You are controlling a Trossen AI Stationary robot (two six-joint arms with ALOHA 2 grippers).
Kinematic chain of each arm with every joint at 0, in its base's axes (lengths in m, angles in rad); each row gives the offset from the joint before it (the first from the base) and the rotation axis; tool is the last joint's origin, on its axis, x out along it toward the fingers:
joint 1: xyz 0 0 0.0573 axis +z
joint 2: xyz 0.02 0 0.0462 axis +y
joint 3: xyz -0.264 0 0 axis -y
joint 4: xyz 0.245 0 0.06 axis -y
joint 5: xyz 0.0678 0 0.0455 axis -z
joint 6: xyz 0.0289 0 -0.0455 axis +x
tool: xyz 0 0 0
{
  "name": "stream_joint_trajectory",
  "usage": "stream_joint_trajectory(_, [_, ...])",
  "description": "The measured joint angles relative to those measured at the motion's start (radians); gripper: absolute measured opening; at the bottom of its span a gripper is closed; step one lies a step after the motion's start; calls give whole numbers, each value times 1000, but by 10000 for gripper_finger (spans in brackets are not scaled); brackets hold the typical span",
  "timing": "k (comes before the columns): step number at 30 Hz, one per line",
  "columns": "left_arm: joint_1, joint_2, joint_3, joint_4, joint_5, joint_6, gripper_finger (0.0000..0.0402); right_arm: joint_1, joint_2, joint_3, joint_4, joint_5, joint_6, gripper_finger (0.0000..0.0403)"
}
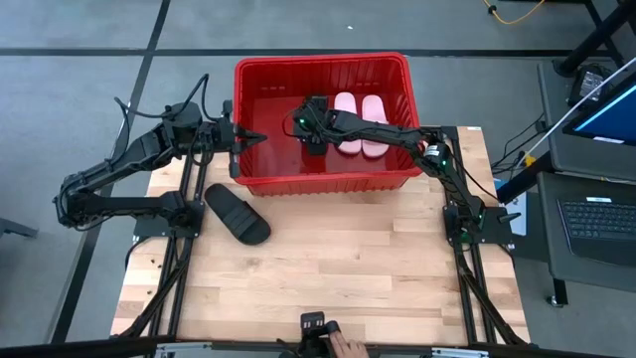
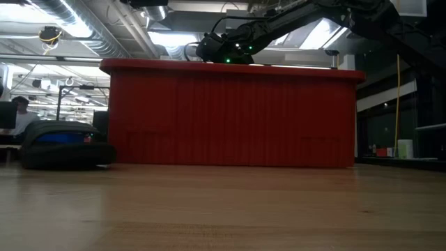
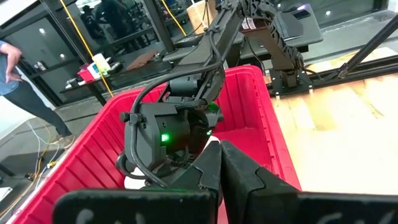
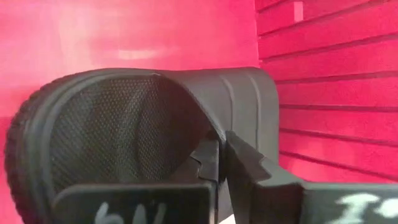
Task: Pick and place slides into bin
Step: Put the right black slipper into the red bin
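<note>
Inside the bin [image 1: 260, 78], right gripper [image 4: 219, 163] pinches black slide [image 4: 124, 118].

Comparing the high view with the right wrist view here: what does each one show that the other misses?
Only the high view shows the two pink slides lying in the bin, a black slide left on the table, and the left gripper at the bin's left wall. Only the right wrist view shows the right gripper pinching the strap of a black slide. Both show the red bin.
</note>
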Motion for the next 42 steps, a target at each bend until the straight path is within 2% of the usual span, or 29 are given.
stream_joint_trajectory(6, [-4, 0, 0, 0, 0, -3, 1, -8, 0, 0, -41, -5, 29, 15])
stream_joint_trajectory(10, [-5, 0, 0, -1, 1, -3, 2, -21, 0, 0, -59, -93, 74, 15])
stream_joint_trajectory(16, [-5, 0, 0, -1, 1, -3, 2, -24, 0, 0, -60, -105, 76, 15])
stream_joint_trajectory(19, [-5, 0, 0, -1, 1, -24, 2, -26, 0, 0, -62, -143, 76, 15])
stream_joint_trajectory(29, [-5, 0, 0, -2, 1, -48, 2, -24, 0, 0, -72, -131, 77, 79])
stream_joint_trajectory(37, [-5, 0, 0, -2, 1, -46, 2, -24, 0, 0, -130, -128, 74, 89])
stream_joint_trajectory(42, [-5, 0, 0, -2, 1, -44, 2, -25, 0, 0, -137, -163, 83, 90])
